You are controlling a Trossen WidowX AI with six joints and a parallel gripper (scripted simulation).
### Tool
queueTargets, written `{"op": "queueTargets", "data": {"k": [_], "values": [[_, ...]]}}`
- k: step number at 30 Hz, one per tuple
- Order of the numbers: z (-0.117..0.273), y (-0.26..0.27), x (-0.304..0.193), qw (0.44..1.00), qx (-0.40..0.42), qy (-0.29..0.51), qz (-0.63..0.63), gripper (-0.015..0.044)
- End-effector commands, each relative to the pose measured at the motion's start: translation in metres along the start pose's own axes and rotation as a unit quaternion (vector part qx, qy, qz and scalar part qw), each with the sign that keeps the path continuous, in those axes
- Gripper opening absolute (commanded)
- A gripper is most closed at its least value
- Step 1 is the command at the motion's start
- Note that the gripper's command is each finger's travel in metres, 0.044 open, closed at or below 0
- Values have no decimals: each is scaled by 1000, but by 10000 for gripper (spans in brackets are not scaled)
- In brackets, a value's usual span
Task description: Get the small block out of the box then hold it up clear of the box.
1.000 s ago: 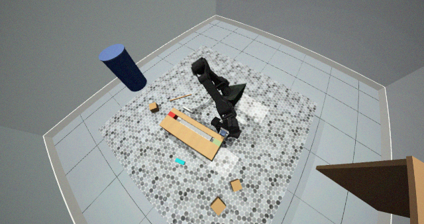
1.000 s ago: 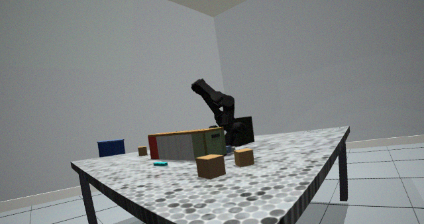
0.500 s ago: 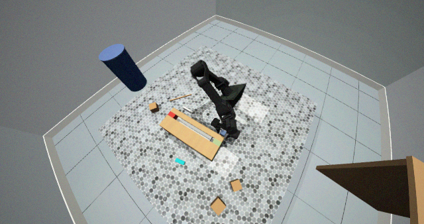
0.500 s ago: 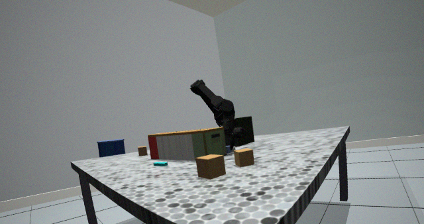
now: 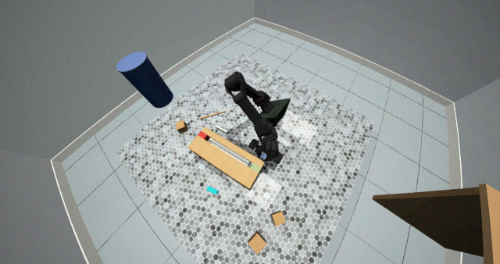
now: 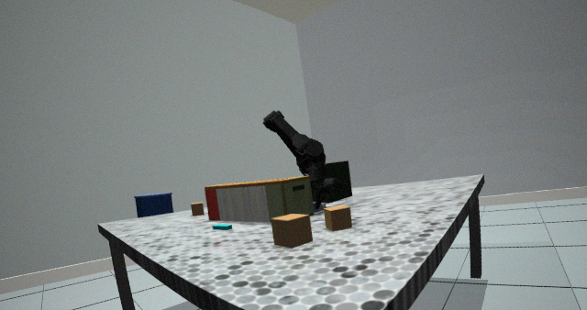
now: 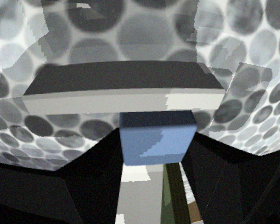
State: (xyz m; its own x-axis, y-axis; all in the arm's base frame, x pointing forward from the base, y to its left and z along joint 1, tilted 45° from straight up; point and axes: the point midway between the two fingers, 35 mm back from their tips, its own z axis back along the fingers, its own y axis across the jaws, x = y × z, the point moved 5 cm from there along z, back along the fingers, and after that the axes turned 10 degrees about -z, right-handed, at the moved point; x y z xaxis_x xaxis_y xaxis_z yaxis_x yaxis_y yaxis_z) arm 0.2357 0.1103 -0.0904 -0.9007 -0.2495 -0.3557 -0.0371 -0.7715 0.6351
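Note:
The box [image 5: 223, 159] [image 6: 243, 204] stands on the table with a wooden top, a red end at the left and a green end at the right. The small blue block [image 5: 263, 156] [image 7: 158, 145] is outside the box, low beside its green end. My gripper [image 7: 149, 133] points down there, with its fingers closed against both sides of the block. A pale raised lip [image 7: 126, 101] lies just beyond the block in the wrist view. Whether the block still touches the surface under it is hidden. In the exterior view the fingertips are mostly hidden behind the box's end.
Two wooden cubes [image 5: 278, 218] [image 5: 257, 243] stand in front of the box, another cube [image 5: 181, 126] beyond its red end. A cyan piece [image 5: 212, 190] lies before the box, a thin stick [image 5: 212, 115] behind it. A dark panel [image 6: 339, 182] stands by the arm.

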Motion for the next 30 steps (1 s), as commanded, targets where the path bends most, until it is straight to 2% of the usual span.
{"op": "queueTargets", "data": {"k": [1,13,18,30], "values": [[3,-1,-2,1000,-4,0,-16,0],[54,-5,-24,1000,-1,0,-1,0],[58,-5,-25,1000,-2,0,1,0],[124,0,-35,991,-64,13,119,0]]}}
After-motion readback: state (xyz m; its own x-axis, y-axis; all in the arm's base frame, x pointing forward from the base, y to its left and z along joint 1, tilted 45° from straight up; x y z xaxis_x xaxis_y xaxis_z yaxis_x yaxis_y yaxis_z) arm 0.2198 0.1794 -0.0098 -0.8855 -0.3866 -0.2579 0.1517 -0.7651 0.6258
